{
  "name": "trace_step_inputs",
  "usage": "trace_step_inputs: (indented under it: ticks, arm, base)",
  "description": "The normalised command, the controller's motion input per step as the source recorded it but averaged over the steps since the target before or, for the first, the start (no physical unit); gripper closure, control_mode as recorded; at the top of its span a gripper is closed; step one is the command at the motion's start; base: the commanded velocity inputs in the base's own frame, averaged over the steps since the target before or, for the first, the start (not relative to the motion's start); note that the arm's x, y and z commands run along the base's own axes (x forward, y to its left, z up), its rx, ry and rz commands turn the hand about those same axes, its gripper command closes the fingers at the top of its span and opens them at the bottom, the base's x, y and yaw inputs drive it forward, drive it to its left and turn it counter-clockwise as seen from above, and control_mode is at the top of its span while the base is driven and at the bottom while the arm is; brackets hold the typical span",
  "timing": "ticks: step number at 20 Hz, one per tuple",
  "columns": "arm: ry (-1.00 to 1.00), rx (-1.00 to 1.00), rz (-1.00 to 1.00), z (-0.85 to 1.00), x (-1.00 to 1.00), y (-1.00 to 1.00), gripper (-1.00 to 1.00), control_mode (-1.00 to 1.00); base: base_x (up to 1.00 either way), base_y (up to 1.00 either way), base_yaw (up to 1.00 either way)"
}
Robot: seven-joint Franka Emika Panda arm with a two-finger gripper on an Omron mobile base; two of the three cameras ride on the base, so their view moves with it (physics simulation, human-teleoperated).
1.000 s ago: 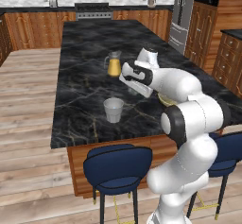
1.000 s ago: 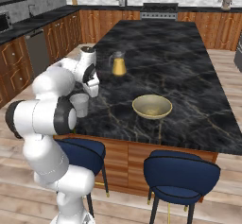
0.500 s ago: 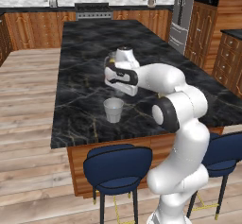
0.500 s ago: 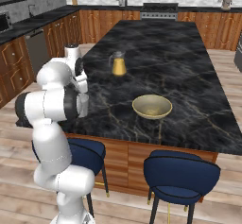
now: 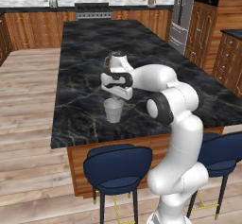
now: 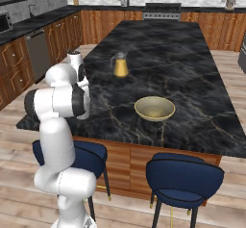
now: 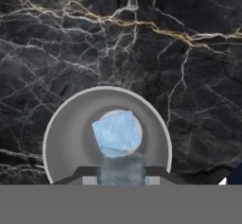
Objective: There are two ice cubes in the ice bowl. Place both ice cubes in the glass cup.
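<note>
Pale blue and translucent, one ice cube lies at the bottom of the glass cup, seen from directly above in the hand view. A second ice cube sits clamped between the two fingertips of the gripper, whose jaws are closed on it directly over the cup's mouth. In the left base view the gripper hangs just above the glass cup, which stands upright near the front edge of the black marble counter. In the right base view the ice bowl rests well apart from the cup, with a pitcher of yellow-orange liquid behind it.
</note>
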Motion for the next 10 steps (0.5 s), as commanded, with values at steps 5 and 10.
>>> trace_step_inputs:
  ticks: [5,10]
  arm:
    - [0.00,0.00,0.00,-0.19,0.25,0.11,1.00,-1.00]
    - [0.00,0.00,0.00,-0.18,0.20,0.08,1.00,-1.00]
  base:
    - [0.00,0.00,0.00]
    - [0.00,0.00,0.00]
